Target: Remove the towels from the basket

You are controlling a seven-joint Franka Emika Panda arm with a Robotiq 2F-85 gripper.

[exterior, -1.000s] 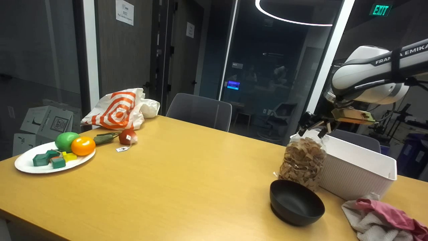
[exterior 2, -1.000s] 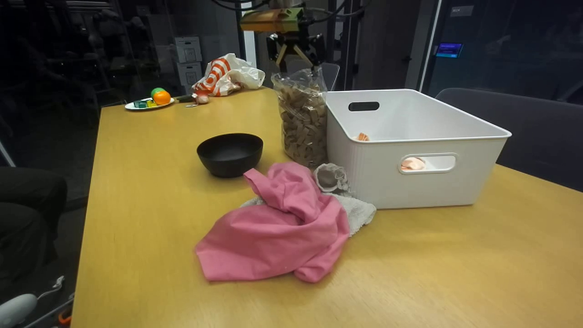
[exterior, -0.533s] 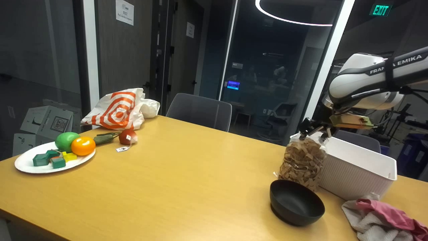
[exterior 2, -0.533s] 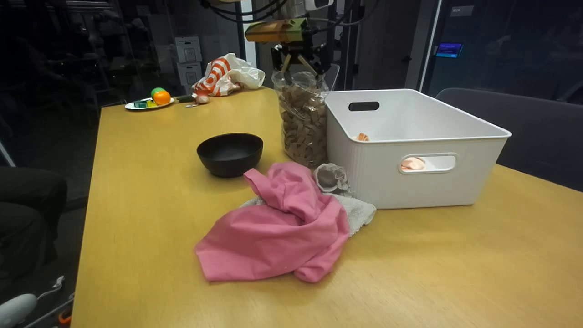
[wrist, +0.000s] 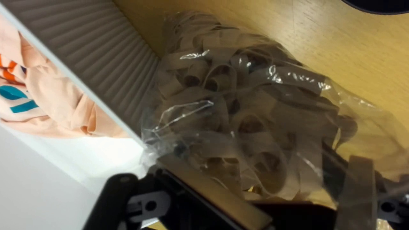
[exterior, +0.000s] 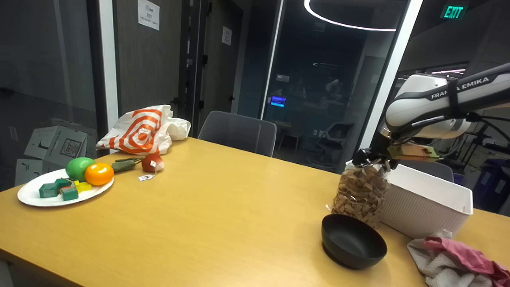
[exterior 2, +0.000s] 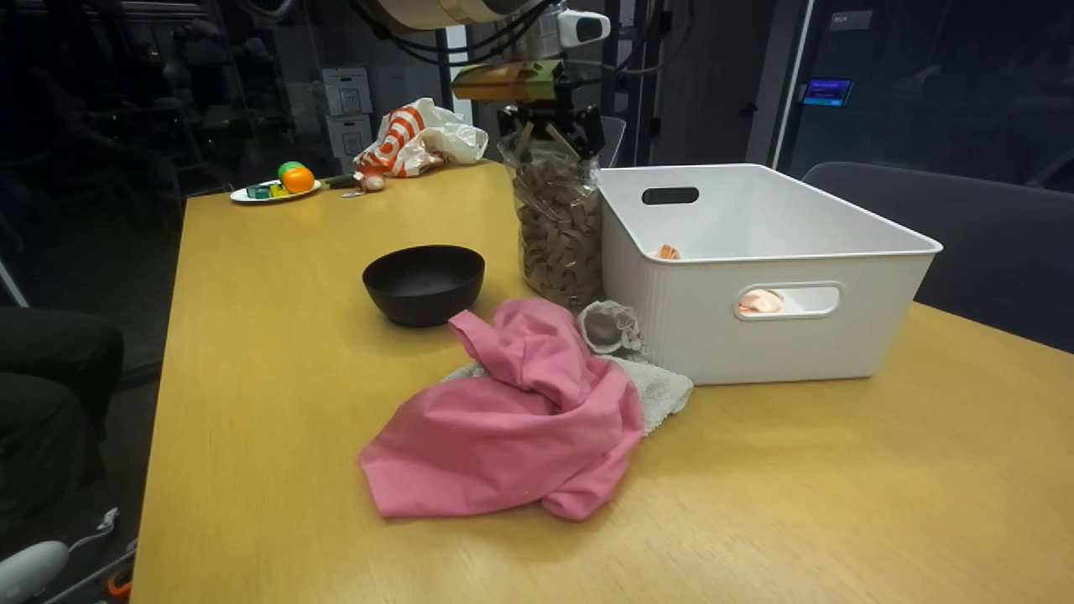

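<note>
Pink towel lies crumpled on the tabletop, heaped partly over a grey-white towel. Both are outside the basket; the grey-white one is just beside a basket corner, contact uncertain.

White basket stands upright, close to the right edge of the tabletop in an exterior view. From the wrist view, peach cloth with orange and teal print lies inside, bunched along the wall nearest the clear bag.

Clear bag, filled with brown curled strips, stands upright beside the basket, its mouth reaching the basket's rim.

Fingers point down at the bag's mouth, spread wide apart: one toward the basket's rim, the other across the mouth. Bag contents show in the gap between them. Film is around the tips; whether either touches it, I cannot tell.

Black bowl sits near the bag, between it and the tabletop's left edge in an exterior view.

Along the far edge, toward the left in an exterior view: white plate bearing a green round object, an orange round object and small coloured blocks. Near the plate, a red round object. A white shopping bag with orange rings slumps at that same far edge.
</note>
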